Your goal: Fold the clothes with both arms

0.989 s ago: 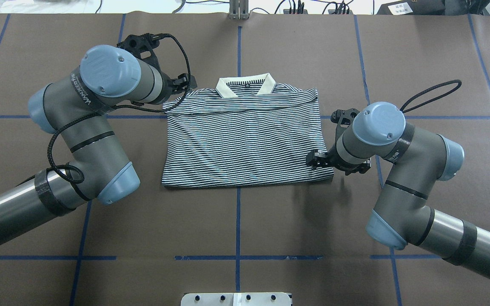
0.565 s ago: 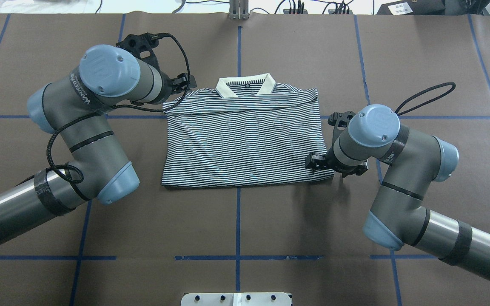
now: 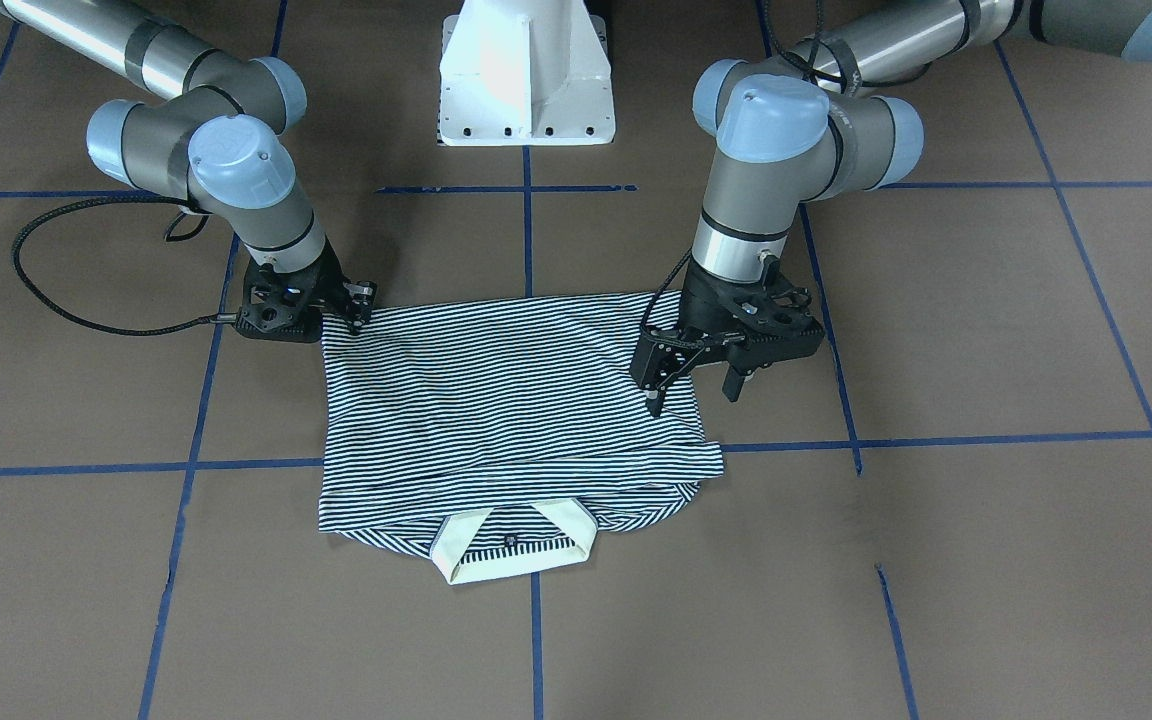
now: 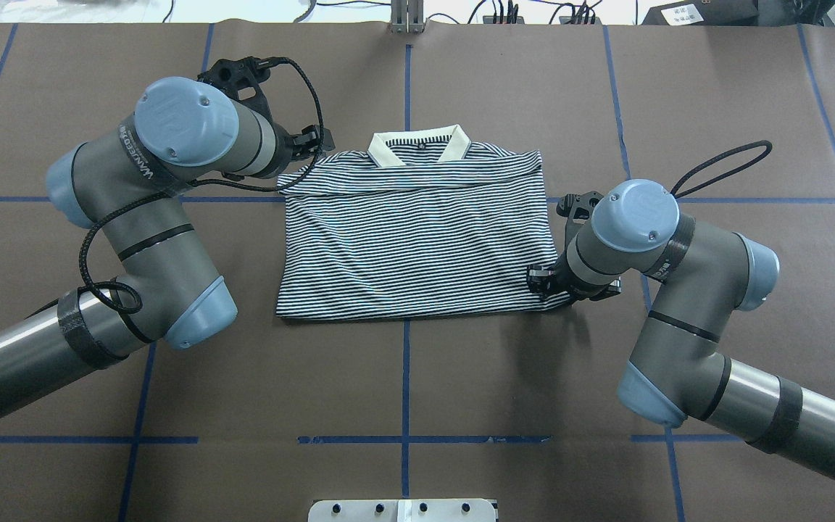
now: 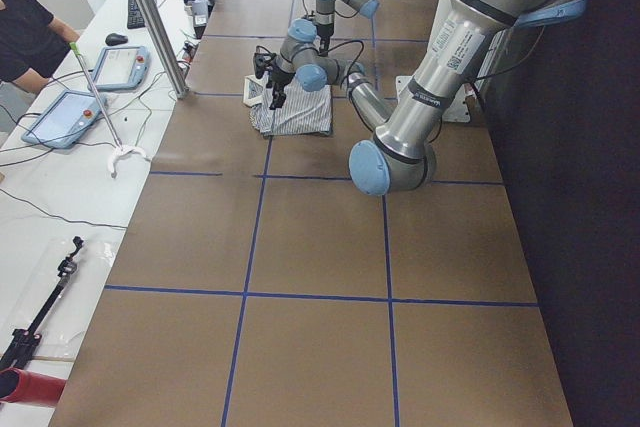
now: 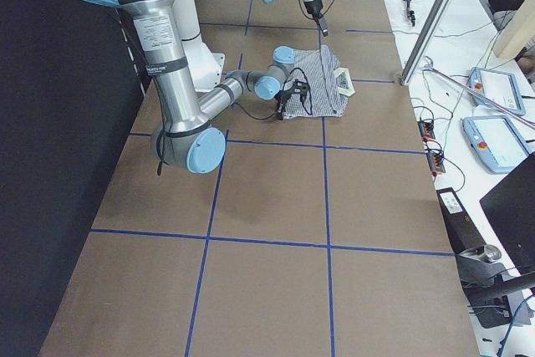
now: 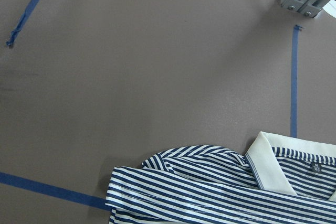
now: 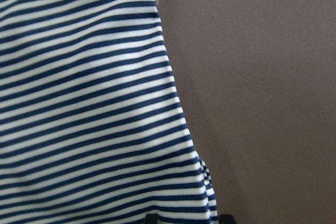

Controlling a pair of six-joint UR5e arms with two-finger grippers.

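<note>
Seems well along. Shows the polo shirt point(image 4: 417, 239) flat at the middle of the worktop point(image 4: 504, 384), collar on the far edge, squared into a neat rectangle with the sleeves tucked out of sight and a cloth layer laid across just below the collar. Finds the left gripper point(image 3: 693, 398) wide open, hovering at the shirt's far left corner. Puts the right gripper point(image 4: 544, 280) at the near right corner; looks unclosed, tips apart astride the hem in the wrist view, though barely in frame. Leaves, probably, a grasp at both corners and a further fold to halve the rectangle.
</note>
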